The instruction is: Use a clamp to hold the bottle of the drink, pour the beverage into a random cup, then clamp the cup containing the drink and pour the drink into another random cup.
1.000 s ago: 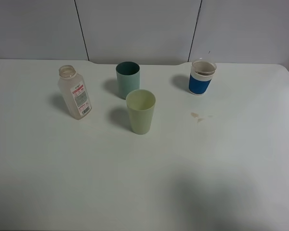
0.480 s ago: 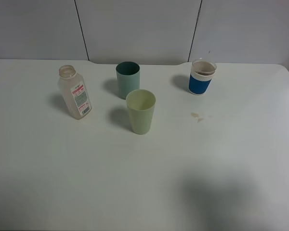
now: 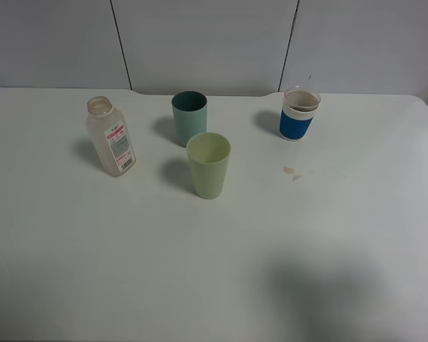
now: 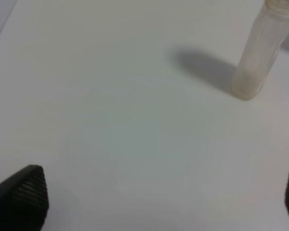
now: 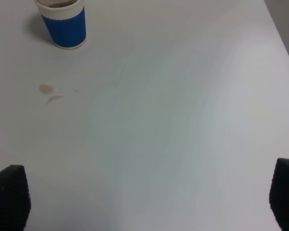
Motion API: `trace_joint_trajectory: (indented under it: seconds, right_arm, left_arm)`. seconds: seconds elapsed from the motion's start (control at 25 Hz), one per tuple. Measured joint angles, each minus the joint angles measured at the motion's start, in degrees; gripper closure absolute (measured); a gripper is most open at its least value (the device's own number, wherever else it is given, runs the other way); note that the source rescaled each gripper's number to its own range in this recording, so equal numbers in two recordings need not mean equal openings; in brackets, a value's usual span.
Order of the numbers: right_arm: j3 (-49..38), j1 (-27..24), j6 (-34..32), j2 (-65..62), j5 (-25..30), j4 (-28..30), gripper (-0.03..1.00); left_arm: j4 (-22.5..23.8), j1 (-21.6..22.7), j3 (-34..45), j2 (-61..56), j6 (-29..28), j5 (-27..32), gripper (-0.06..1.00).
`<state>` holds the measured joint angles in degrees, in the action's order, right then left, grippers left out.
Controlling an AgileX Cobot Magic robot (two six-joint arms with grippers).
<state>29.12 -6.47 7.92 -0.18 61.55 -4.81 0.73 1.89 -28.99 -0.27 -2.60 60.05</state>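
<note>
Translucent plastic, label facing out: the bottle of the drink (image 3: 111, 137) stands upright and uncapped on the worktop (image 3: 214, 271), unheld, and looks nearly empty. Beside it, toward the middle, sits the pale yellow-green cup (image 3: 208, 164), with a dark teal tumbler (image 3: 189, 117) just behind that; the blue-banded cup (image 3: 299, 114) lies well beyond. Both sets of fingers gape wide, gripping nothing: left gripper (image 4: 159, 202), right gripper (image 5: 149, 202). Best approach looks level, squeezing the bottle mid-body. Against the earlier frame, nothing on the worktop has shifted.
</note>
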Motion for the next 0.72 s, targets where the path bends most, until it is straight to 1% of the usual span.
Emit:
trace_joint_trajectory:
  seconds: [0.72]
  right_arm:
    - [0.0, 0.0, -0.1, 0.0, 0.0, 0.2, -0.02]
  left_arm:
    - [0.0, 0.0, 0.0, 0.0, 0.0, 0.0, -0.06]
